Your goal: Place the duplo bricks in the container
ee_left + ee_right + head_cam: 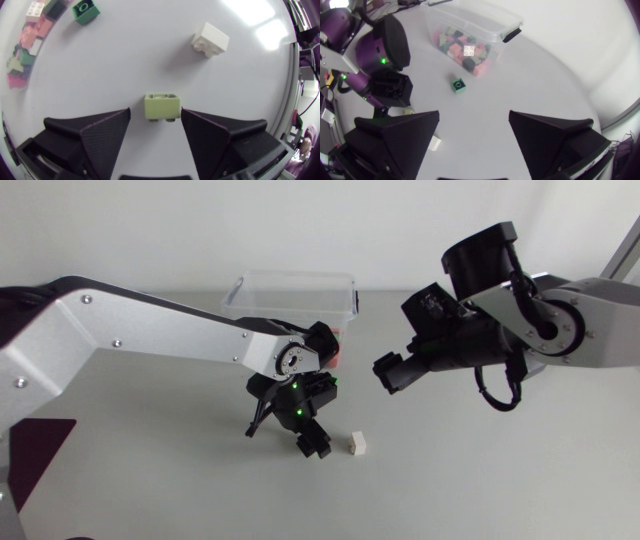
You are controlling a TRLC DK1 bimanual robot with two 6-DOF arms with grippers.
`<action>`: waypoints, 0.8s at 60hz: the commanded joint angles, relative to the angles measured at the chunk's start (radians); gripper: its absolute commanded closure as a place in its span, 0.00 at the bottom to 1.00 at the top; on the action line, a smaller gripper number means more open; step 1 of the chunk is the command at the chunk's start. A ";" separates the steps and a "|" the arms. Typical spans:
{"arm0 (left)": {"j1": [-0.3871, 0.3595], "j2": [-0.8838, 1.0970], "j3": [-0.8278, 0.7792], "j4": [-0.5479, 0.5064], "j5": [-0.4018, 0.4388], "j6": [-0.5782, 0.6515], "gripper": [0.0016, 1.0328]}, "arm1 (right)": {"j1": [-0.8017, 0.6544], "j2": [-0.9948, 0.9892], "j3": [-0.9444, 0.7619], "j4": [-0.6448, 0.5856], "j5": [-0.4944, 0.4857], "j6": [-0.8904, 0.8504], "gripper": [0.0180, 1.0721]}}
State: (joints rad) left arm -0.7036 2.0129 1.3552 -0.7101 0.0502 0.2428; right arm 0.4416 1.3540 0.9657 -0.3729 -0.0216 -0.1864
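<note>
Broadly, the pale worktop (pixel 150 480) carries everything, and both arms hang over its middle. The left arm (pixel 170 335) reaches in and points straight down, a posture that suits a pick from above. The right arm (pixel 570 320) is held higher and to the right, probably to keep clear of that pick.

At the far middle stands the clear container (pixel 250 295), already holding a heap of mixed bricks.

The left gripper (pixel 155 120) is low over the worktop with its fingers apart. They straddle a pale green brick (pixel 162 106); one finger looks close against it and the other shows a gap, so nothing is clamped yet. The right gripper (pixel 474 125) is spread wide and carries nothing.

A white brick (pixel 358 444) lies just right of the left gripper. A dark green brick (pixel 459 85) sits on the worktop just near the container.
</note>
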 commanded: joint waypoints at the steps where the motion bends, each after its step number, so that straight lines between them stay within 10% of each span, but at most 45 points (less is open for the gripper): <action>1: -0.007 0.037 0.025 0.004 -0.003 -0.031 0.50 | 0.019 -0.012 -0.042 -0.029 0.017 0.008 0.05; 48: -0.016 0.049 0.039 0.020 0.011 -0.085 0.39 | 0.051 -0.019 -0.065 -0.093 0.020 0.022 0.10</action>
State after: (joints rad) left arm -0.7094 2.0331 1.3628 -0.6865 0.0544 0.1894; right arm 0.4839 1.3464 0.9195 -0.4484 -0.0101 -0.1825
